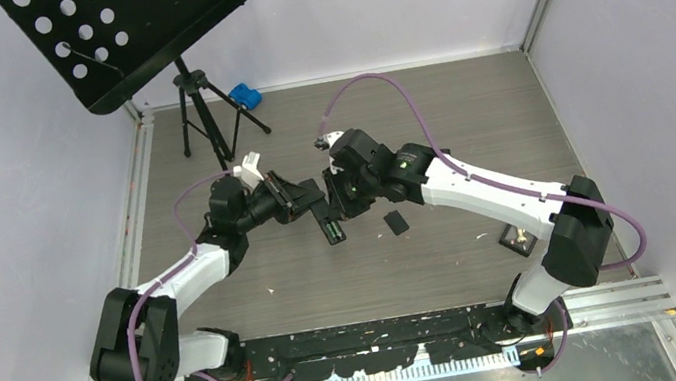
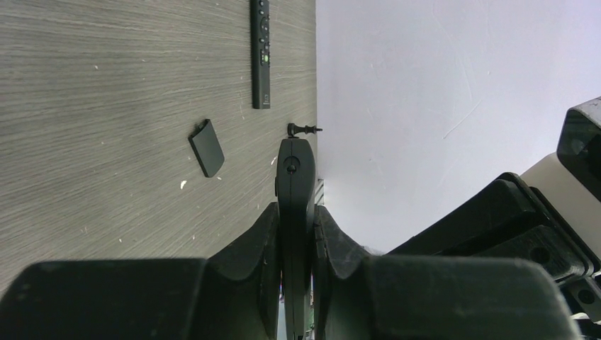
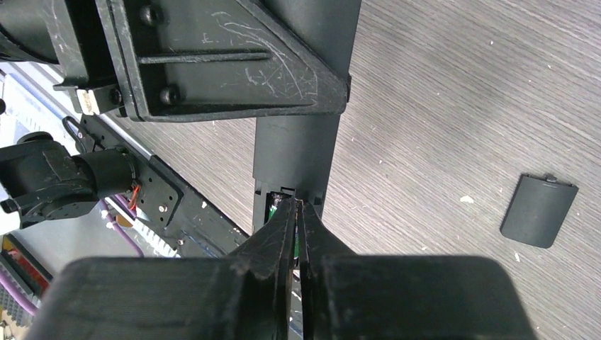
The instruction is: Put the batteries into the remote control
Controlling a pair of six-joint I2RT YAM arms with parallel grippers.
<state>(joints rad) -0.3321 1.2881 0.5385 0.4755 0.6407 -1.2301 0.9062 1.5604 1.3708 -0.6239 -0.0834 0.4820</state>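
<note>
Near the middle of the overhead view, the left gripper [image 1: 309, 203] has its fingers clamped on the remote control [image 1: 331, 224], one on each side. It holds the remote over the tabletop [image 1: 424, 117]. In the left wrist view the remote runs edge-on up the centre of the frame.

The right gripper [image 1: 342, 200] comes in from the right of the frame to meet it. In its own wrist view, its fingers [image 3: 273, 237] are drawn almost together, with only a thin slit between them. Their tips sit at the open compartment at the remote's near end. We cannot tell whether they pinch anything.

A strip of green in that compartment looks like the green battery [image 1: 328, 223]. A small orange-red fleck shows at the compartment's left edge in the right wrist view.

The flat black cover [image 1: 396, 222] lies on the tabletop just right of the remote, apart from both grippers. A second slim remote [image 2: 260, 53] lies at the top of the left wrist view.
</note>
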